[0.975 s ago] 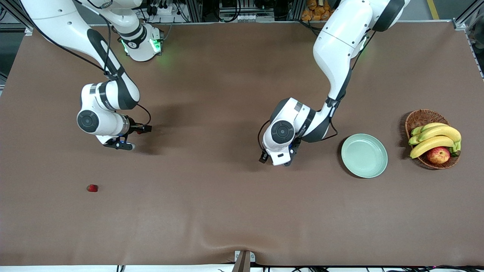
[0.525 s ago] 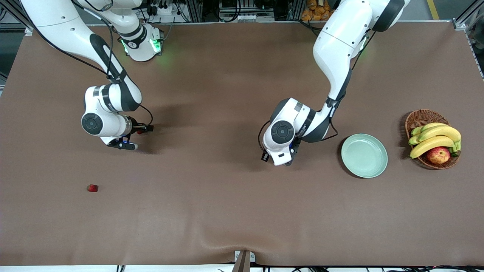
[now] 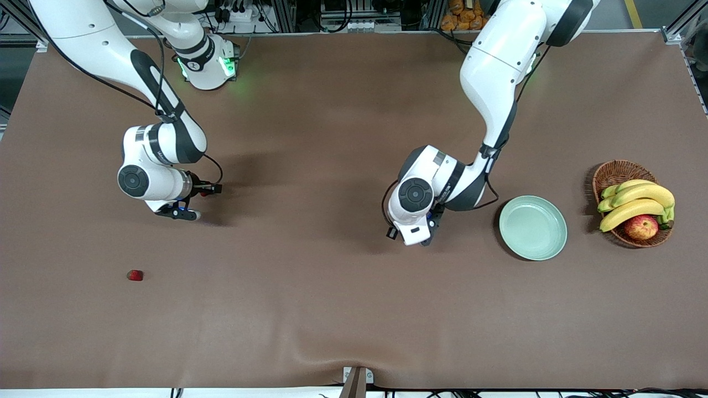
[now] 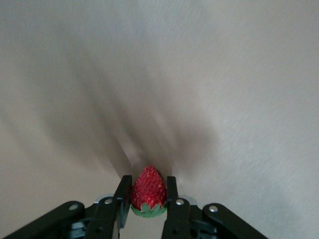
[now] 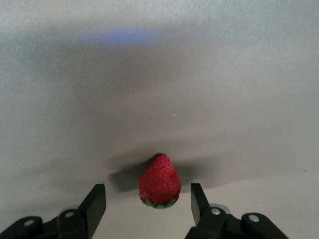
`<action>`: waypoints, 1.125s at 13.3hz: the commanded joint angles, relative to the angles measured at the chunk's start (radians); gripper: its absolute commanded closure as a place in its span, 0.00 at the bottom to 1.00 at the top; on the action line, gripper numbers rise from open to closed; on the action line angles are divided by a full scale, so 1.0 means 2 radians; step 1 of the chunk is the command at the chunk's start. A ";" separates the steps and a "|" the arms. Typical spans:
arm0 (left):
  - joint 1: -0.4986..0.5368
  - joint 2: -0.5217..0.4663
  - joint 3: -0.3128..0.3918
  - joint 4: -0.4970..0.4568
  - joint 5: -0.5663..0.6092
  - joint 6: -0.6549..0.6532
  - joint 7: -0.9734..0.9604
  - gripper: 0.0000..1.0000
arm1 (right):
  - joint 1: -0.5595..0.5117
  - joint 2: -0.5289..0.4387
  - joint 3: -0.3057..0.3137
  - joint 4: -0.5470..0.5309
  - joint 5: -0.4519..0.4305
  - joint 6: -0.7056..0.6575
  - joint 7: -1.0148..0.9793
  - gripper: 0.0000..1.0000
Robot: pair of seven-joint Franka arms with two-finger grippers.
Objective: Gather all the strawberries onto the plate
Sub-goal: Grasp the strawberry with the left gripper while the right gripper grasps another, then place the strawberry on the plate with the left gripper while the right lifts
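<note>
Left gripper [image 4: 145,205] clamps 1 strawberry [image 4: 148,191] near the plate [image 3: 533,228]. Right gripper [image 5: 148,205], fingers apart, straddles a 2nd strawberry [image 5: 159,181] on the table [image 3: 310,298]. 3rd strawberry [image 3: 134,275] lies nearer the camera.

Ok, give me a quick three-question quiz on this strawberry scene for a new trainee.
1. True or false: the plate holds no strawberries.
2. The left gripper is: A open; B shut on a strawberry; C shut on nothing.
3. Fill in: the right gripper has its fingers ___ on either side of a second strawberry lying on the table.
Key: 1 true; 2 B; 3 open.
</note>
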 commanded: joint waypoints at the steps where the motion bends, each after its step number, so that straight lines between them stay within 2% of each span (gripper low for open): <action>1: 0.015 -0.022 0.011 0.002 0.030 -0.031 -0.007 1.00 | -0.018 -0.003 0.007 -0.001 0.007 0.012 -0.008 0.28; 6: 0.094 -0.084 0.009 0.000 0.040 -0.146 0.107 1.00 | -0.026 0.004 0.008 -0.001 0.008 0.012 -0.028 0.32; 11: 0.161 -0.114 0.009 -0.015 0.041 -0.220 0.233 1.00 | -0.025 0.001 0.009 -0.002 0.008 0.006 -0.032 0.33; 13: 0.179 -0.124 0.009 -0.034 0.041 -0.220 0.267 1.00 | -0.025 0.000 0.009 -0.002 0.008 0.002 -0.032 0.40; 15: 0.201 -0.130 0.010 -0.042 0.042 -0.220 0.296 1.00 | -0.025 -0.001 0.010 -0.002 0.008 0.001 -0.032 0.54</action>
